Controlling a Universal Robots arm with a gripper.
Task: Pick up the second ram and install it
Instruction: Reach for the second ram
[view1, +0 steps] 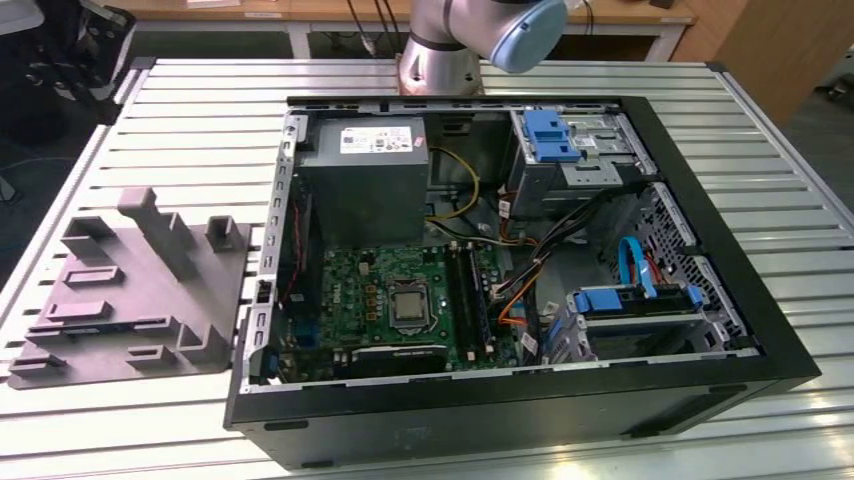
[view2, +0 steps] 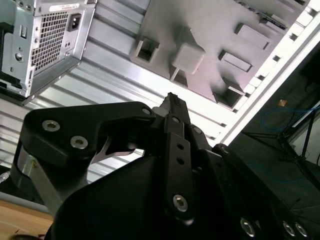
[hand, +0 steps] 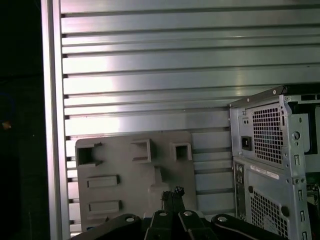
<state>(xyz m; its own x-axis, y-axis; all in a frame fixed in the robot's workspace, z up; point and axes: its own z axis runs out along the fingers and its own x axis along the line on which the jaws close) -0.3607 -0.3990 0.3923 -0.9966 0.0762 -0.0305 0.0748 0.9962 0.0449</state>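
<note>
The end effector (view2: 172, 99) is seen in both wrist views with its fingertips pressed together and nothing pinched between them, held high above the slatted surface (hand: 150, 70). Below it lies the grey fixture (hand: 125, 170), a thin dark stick in one long slot, its other pockets looking bare. The open computer case (view1: 534, 405) is set just beside the fixture, on the exterior view's right of it. Inside, on the green motherboard (view1: 367, 290), slim dark strips are lined up at the memory slots (view1: 463, 288). Whether the second ram is among them cannot be told. It is judged light, stiff and thin, yet fragile. It would best be taken by its long edges, clear of chips and contacts, with a gentle squeeze.
</note>
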